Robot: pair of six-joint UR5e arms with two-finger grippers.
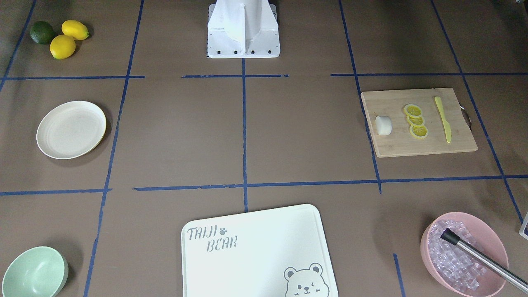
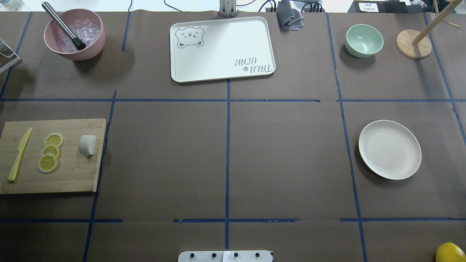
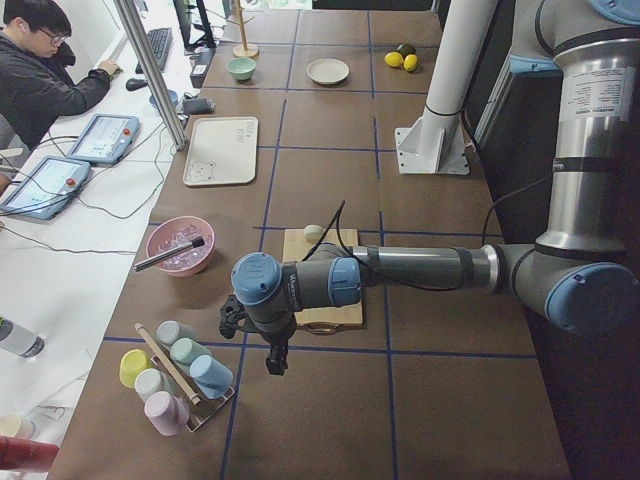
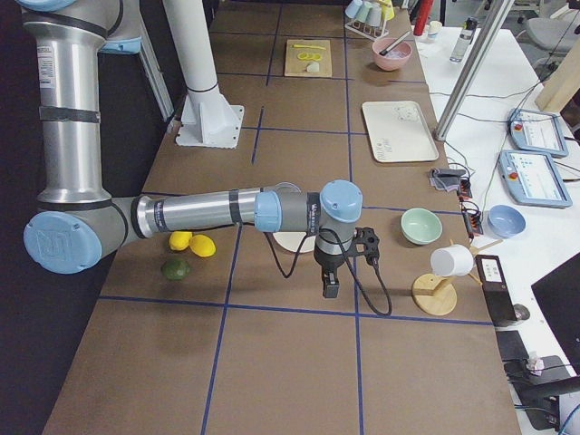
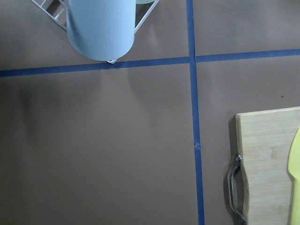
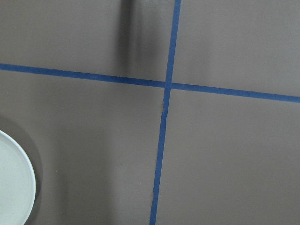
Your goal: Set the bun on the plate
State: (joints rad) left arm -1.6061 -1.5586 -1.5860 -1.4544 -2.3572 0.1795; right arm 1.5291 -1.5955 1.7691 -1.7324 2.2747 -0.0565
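The bun lies on the wooden cutting board next to three lemon slices. The plate stands bare at the table's other end, and its rim shows in the right wrist view. Only the exterior left view shows my left gripper, hanging past the board's outer end near a cup rack; it is open. Likewise my right gripper appears only in the exterior right view, beyond the plate; it is open too.
A yellow knife lies on the board. A pink bowl of ice with a metal rod, a bear-print tray, a mint bowl and a wooden mug stand line the far edge. Lemons and a lime sit near the base. A person sits alongside.
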